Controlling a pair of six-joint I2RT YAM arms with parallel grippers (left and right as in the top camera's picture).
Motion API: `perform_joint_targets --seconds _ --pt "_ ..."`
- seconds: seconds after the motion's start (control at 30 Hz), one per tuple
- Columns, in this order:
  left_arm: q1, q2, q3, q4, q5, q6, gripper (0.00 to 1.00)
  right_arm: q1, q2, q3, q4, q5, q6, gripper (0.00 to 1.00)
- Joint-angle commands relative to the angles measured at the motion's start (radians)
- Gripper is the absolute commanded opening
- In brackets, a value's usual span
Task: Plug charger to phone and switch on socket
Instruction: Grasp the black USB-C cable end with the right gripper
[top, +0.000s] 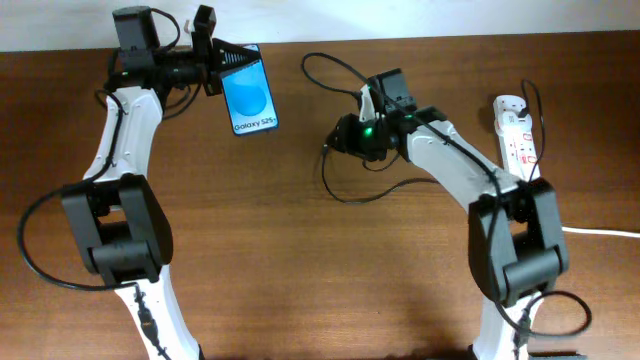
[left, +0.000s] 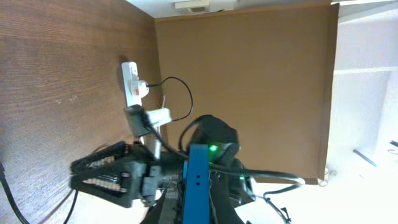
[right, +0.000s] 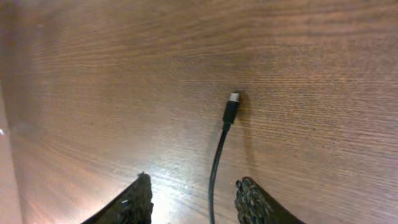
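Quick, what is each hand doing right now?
Left hand: closed on the black-framed blue-screen smartphone.
Right hand: open, over the thin black cable.

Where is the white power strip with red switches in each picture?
Overhead: white power strip at the right edge.
Left wrist: the strip sits upper left.
Right wrist: not in view.
Shared landmark: the brown wooden table, in all three.

Overhead: even warm light, phone (top: 248, 92) screen glowing. Rt wrist: glare on table (right: 74, 74) at 6 o'clock. Lt wrist: blown-out white at 3 o'clock, foreground soft.
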Motion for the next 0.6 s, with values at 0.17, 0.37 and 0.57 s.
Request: perform_joint_targets --seconds 0.17,0.37,0.57 --pt "0.001 0.005 -0.002 0.001 0.006 0.016 0.0 0.021 0.119 0.019 0.062 -0.014 0.056 0.39" --pt "0.001 0.005 -0.002 0.001 -0.001 0.016 0.0 0.041 0.174 0.019 0.121 -0.022 0.057 0.39" --pt "0.001 0.005 -0.002 0.001 0.0 0.016 0.0 0.048 0.19 0.018 0.135 -0.026 0.053 0.38"
